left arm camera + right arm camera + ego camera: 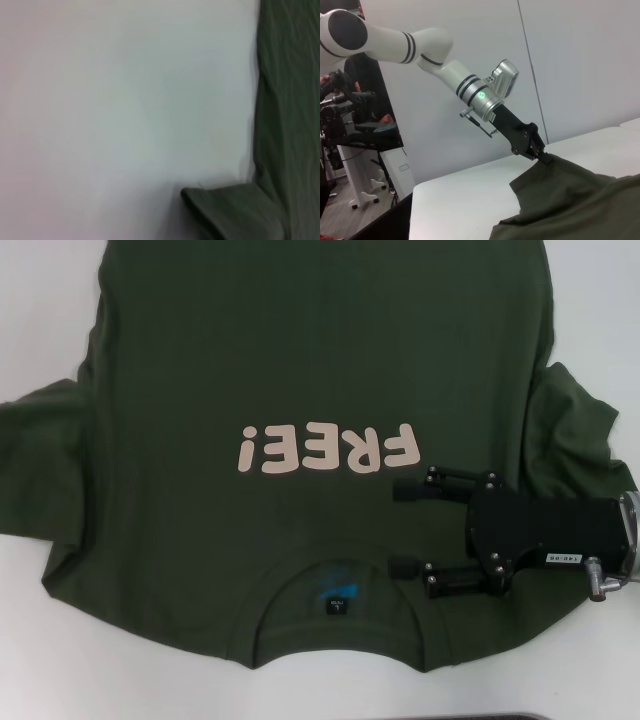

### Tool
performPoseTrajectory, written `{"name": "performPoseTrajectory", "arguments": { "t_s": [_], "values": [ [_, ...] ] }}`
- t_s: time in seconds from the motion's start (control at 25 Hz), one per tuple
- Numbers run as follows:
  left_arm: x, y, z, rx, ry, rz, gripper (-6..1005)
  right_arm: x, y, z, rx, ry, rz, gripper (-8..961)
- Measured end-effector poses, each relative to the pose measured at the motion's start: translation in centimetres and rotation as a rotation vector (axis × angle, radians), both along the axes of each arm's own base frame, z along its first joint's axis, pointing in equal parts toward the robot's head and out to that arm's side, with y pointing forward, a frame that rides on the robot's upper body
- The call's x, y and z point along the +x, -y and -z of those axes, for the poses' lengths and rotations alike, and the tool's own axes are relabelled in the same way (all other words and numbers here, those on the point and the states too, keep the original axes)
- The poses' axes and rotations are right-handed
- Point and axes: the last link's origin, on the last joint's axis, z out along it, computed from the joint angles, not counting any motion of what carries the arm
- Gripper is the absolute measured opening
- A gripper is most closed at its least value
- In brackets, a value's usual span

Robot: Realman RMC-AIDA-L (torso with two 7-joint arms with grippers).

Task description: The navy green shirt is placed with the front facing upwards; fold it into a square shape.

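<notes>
Shirt (300, 360) flat under open right claw (405, 528); left claw (540, 152) pinches sleeve.

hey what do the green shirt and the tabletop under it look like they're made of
The shirt looks like soft matte knit cotton or a blend: it drapes and creases at the sleeves, with a ribbed collar. The cream lettering looks like a flat print. The tabletop is smooth and white, probably laminate or plastic, though the exact material is unclear.
</notes>
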Motion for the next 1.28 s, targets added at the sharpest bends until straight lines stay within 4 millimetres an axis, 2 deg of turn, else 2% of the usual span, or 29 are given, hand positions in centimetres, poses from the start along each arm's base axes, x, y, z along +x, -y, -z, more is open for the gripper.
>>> {"name": "performPoseTrajectory", "arguments": {
  "t_s": [0.64, 1.08, 1.28],
  "values": [
    [0.0, -0.2, -1.0, 0.053, 0.021, -0.001, 5, 0.0, 0.0, 0.0, 0.000, 0.001, 0.001, 895],
    [3.9, -0.6, -0.2, -0.016, 0.202, 0.106, 6, -0.1, -0.1, 0.1, -0.002, 0.000, 0.000, 895],
    [5.4, -1.0, 2.0, -0.056, 0.282, 0.129, 6, -0.1, -0.1, 0.2, -0.003, 0.001, 0.001, 895]
  ]
}}
